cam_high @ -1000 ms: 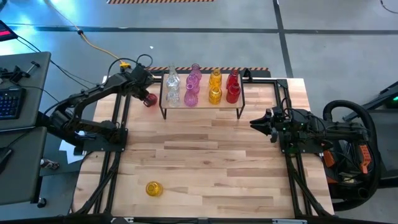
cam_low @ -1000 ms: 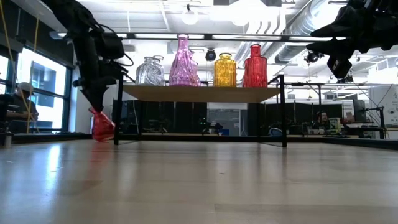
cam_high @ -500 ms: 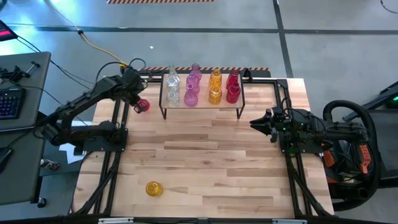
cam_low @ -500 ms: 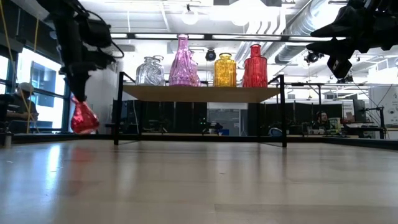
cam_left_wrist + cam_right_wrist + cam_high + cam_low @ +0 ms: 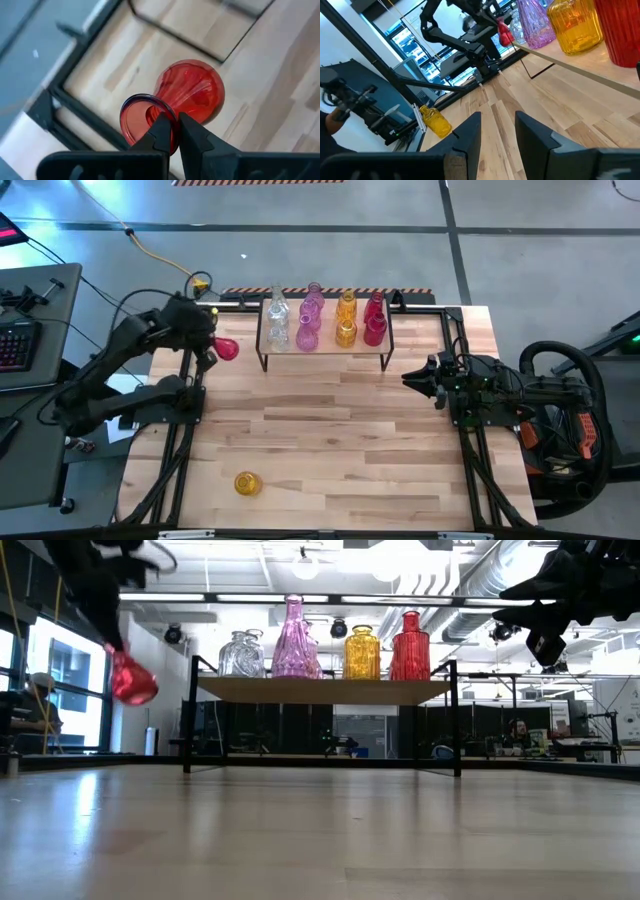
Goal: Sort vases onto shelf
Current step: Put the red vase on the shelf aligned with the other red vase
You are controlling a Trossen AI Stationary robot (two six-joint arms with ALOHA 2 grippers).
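**Red vase held up in the air**

The left gripper (image 5: 172,131) is clenched on the rim of a red vase (image 5: 226,348). It holds the vase up off the table (image 5: 330,440), near the far left corner, just beside the left end of the shelf (image 5: 325,350). The vase is tilted, with its round belly hanging lower than its mouth.

The shelf stands along the far edge of the table. On it stand clear, pink, yellow and red vases (image 5: 322,648).

One yellow vase (image 5: 247,483) stands on the table near the near left corner.

The right gripper (image 5: 497,131) waits over the right side of the table. Its fingers are apart and hold nothing.
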